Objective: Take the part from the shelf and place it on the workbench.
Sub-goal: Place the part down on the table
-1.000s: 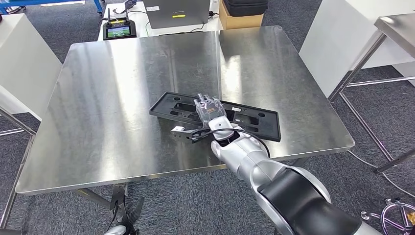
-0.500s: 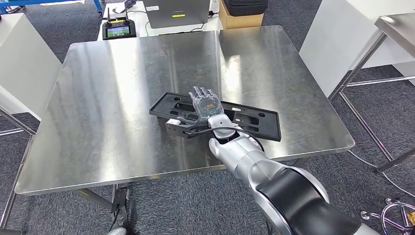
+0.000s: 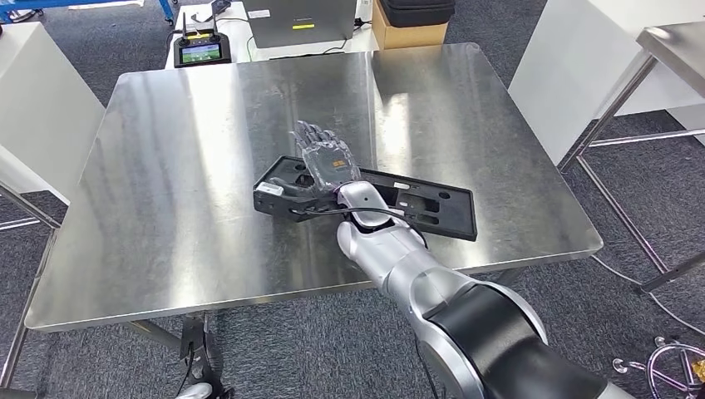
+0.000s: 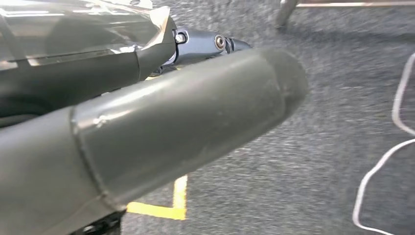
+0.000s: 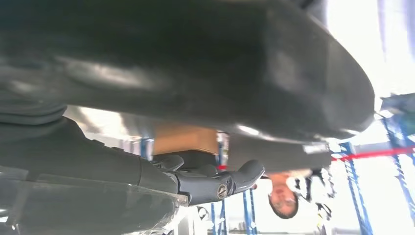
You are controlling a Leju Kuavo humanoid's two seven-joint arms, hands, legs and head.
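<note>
Grey carpet runs under your steel surface, which fills most of the head view, with white cabinets to either side and a remote controller, a grey case and a cardboard box on the stand beyond its far edge. Your part, a long flat black plastic panel with cut-outs, lies flat on the surface near the front edge, angled from near the middle toward the right. Your right hand hovers just above the panel's left end, fingers spread apart and holding nothing, palm down. Your left hand hangs low over the carpet beside a yellow floor marking and a white cable; you cannot tell how its fingers lie.
</note>
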